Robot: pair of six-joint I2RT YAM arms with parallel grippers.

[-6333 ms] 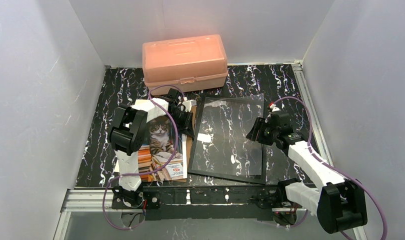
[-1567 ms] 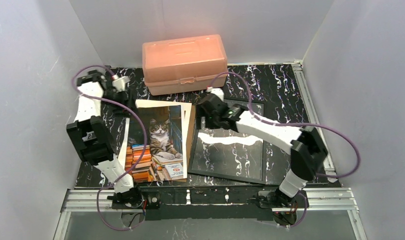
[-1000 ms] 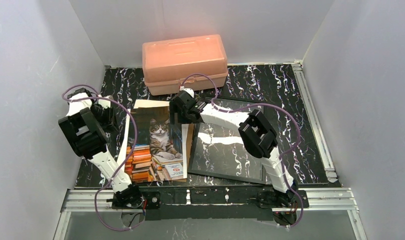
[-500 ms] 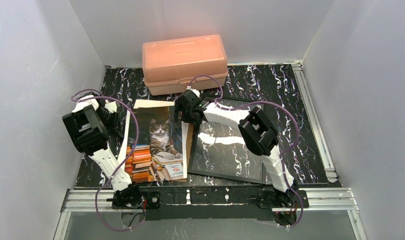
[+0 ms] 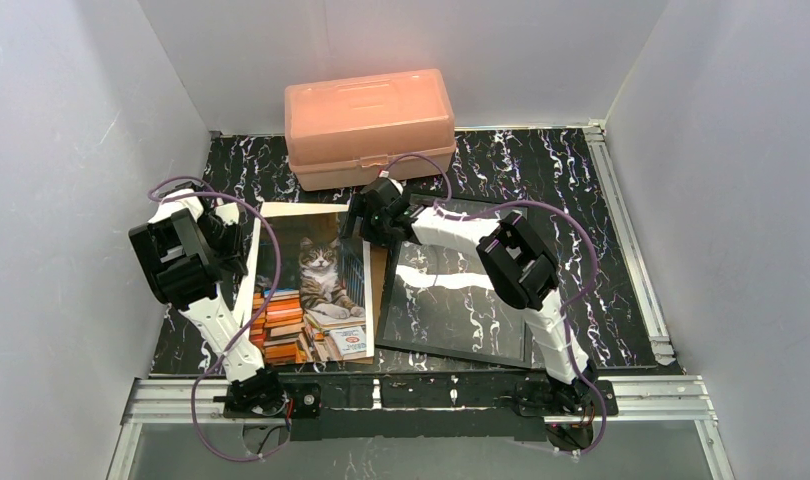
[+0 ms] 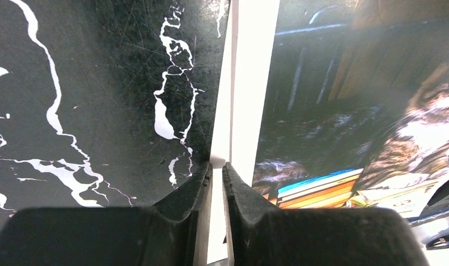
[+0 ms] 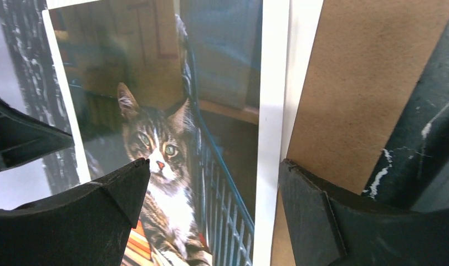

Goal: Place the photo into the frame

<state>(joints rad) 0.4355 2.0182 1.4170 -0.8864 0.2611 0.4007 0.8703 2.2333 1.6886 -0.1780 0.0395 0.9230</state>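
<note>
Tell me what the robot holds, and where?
Left gripper pinches a white paper edge at the left side of the rectangular cat photo; its border or another sheet, unclear. Right gripper is open, empty.

The top camera looks steeply down from high behind the near edge (which lies at 6 o'clock), taking in the whole table [image 5: 541, 170] from afar. Both wrist cameras look down from very near, the left over the 9 o'clock edge of the photo [image 5: 316, 285], the right over its 1 o'clock corner. All three views share that photo.
</note>
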